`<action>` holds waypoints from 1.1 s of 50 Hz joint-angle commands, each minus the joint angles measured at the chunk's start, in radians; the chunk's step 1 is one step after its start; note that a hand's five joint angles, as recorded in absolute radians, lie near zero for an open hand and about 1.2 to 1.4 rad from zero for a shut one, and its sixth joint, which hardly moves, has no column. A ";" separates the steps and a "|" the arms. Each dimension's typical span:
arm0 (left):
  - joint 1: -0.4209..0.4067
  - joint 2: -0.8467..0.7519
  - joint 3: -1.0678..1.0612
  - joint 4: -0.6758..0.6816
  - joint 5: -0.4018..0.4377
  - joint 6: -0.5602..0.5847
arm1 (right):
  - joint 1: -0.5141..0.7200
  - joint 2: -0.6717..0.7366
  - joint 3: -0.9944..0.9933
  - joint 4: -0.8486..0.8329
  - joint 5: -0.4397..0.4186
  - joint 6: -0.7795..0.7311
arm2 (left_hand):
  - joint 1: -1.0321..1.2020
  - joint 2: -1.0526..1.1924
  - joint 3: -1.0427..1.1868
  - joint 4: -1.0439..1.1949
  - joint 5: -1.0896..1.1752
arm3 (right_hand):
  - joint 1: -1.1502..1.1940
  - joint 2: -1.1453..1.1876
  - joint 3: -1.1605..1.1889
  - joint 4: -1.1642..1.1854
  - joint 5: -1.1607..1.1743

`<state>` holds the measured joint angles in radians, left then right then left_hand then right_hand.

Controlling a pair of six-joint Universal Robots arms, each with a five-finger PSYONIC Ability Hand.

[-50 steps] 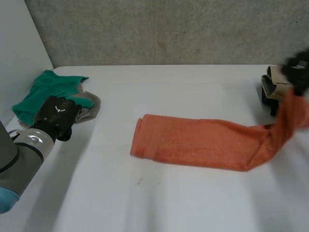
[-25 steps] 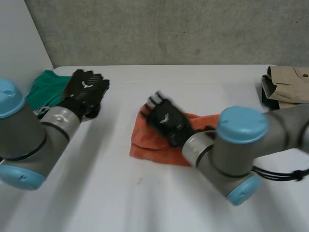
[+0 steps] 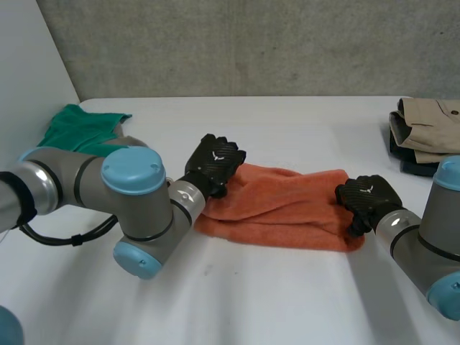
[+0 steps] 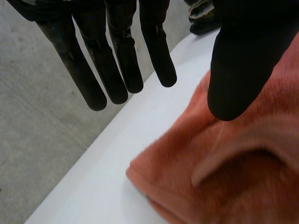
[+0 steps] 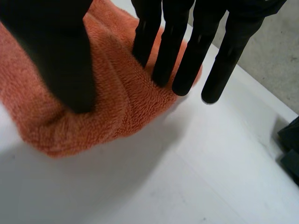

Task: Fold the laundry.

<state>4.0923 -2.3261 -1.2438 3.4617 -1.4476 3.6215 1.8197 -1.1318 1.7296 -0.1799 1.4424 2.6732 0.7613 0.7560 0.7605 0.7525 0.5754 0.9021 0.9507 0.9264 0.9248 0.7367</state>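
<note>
Towel: folded orange terry towel (image 3: 287, 205) on white table (image 3: 251, 302), long axis parallel to back edge.
Left hand (image 3: 213, 165): over the left end, fingers straight, gripping nothing.
Right hand (image 3: 366, 198): straight fingers pressing the right end.

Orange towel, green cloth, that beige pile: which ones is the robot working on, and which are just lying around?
In the job: orange towel, left robot hand, right robot hand, one at each end of it.
Just lying about for now: green cloth, folded beige clothes.
</note>
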 commanded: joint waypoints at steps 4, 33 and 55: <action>0.003 -0.021 0.003 -0.004 -0.141 0.014 | -0.036 -0.028 0.050 -0.018 -0.004 0.007 | 0.113 0.118 0.114 0.122 0.124 | 0.494 0.446 0.470 0.471 0.485; 0.045 0.330 -0.244 -0.134 -0.246 0.054 | 0.434 0.104 -0.177 -0.147 -0.201 -0.581 | 0.075 0.080 0.075 0.083 0.086 | 0.494 0.446 0.470 0.471 0.485; -0.058 0.199 0.062 -0.022 -0.120 -0.182 | 0.096 -0.229 -0.125 0.003 -0.102 0.398 | -0.195 -0.190 -0.194 -0.186 -0.184 | -0.728 -0.776 -0.752 -0.750 -0.737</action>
<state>4.0896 -2.0380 -1.2953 3.4682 -1.6261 3.5546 2.0691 -1.3163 1.6300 -0.2997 1.3423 2.8837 0.5757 0.5724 0.5817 0.5699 0.3868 0.2247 0.2156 0.2069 0.2109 0.0444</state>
